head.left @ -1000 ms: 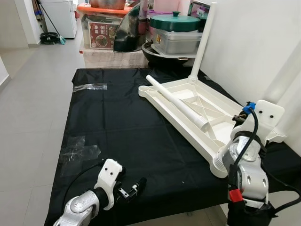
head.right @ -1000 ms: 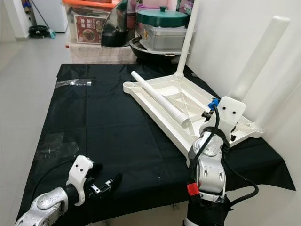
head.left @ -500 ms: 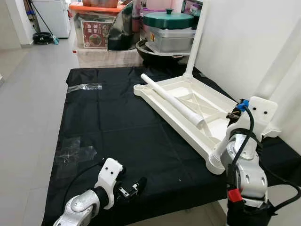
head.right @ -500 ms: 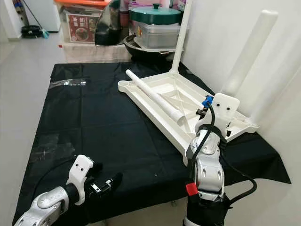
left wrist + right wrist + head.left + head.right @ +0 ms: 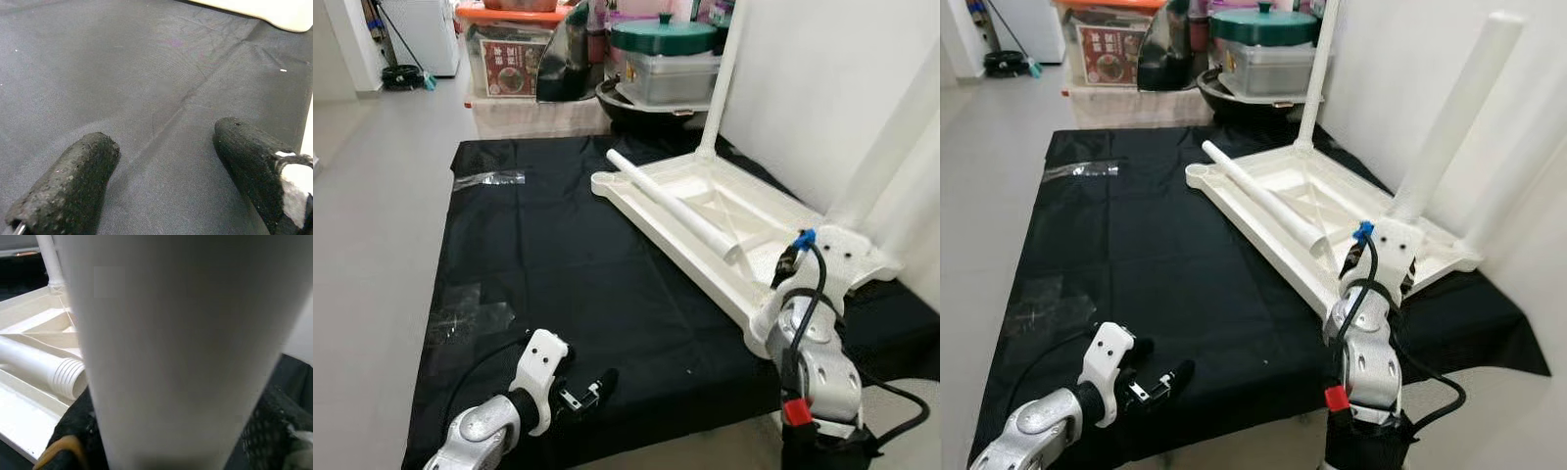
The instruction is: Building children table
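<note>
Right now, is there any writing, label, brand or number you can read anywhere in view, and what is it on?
No text can be read.
Storage box behind the black cloth: red printed label, lettering too small and blurred to read.
Upturned tabletop, loose leg, left gripper, right gripper: no visible markings.

An upturned white plastic tabletop (image 5: 705,230) lies on the black cloth-covered surface (image 5: 548,274), a loose white tube leg (image 5: 675,208) lying across it. The right end effector (image 5: 803,269) sits at its near corner; the left end effector (image 5: 592,390) rests well apart on the cloth.
</note>
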Controlling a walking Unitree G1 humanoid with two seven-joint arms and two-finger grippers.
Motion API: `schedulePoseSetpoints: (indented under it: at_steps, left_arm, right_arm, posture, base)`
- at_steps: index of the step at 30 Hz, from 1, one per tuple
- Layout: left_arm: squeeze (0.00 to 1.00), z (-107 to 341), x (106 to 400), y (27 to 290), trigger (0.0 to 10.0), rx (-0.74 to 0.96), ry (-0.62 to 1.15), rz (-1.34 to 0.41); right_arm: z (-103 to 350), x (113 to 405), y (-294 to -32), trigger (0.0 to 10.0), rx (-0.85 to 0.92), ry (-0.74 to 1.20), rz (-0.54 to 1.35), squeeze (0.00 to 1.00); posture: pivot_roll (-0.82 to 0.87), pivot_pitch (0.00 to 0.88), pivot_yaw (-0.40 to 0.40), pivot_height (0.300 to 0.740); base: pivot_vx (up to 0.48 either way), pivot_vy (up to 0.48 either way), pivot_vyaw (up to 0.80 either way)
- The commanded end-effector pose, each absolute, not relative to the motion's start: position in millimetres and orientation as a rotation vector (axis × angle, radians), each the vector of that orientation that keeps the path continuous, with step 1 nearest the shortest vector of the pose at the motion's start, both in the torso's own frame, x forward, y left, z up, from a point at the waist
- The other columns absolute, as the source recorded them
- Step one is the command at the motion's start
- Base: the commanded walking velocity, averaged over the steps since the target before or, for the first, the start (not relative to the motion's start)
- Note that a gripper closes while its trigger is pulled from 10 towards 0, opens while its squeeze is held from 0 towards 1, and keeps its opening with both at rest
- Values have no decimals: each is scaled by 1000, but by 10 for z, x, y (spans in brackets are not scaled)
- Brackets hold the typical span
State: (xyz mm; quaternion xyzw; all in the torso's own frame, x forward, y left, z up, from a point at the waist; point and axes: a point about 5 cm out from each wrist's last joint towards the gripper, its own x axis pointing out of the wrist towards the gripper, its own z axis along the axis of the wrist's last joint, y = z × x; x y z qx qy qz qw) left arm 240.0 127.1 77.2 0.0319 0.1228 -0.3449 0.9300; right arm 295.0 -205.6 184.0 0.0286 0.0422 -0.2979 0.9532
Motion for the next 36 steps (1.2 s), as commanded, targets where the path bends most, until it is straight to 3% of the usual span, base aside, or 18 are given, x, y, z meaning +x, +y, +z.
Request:
schedulePoseSetpoints:
  at_steps: [1,16,36]
  left_arm:
    - [0,722,2383,1262,10000,62,275,-712]
    - [0,715,2384,1263,10000,63,277,-720]
    - [0,712,2403,1251,10000,63,278,-737]
  right_arm:
    - [1885,2938,-2098,10000,50,76,-616,0]
    - [2189,2871,-2158,10000,15,-35,-554,0]
    - [2407,2968,-2407,10000,-121,-104,-245,0]
  posture:
    - [-33,0,-85,740]
    - [-41,0,-74,740]
    - [-48,0,-60,740]
  base:
    - [0,0,0]
    - [0,0,0]
    - [0,0,0]
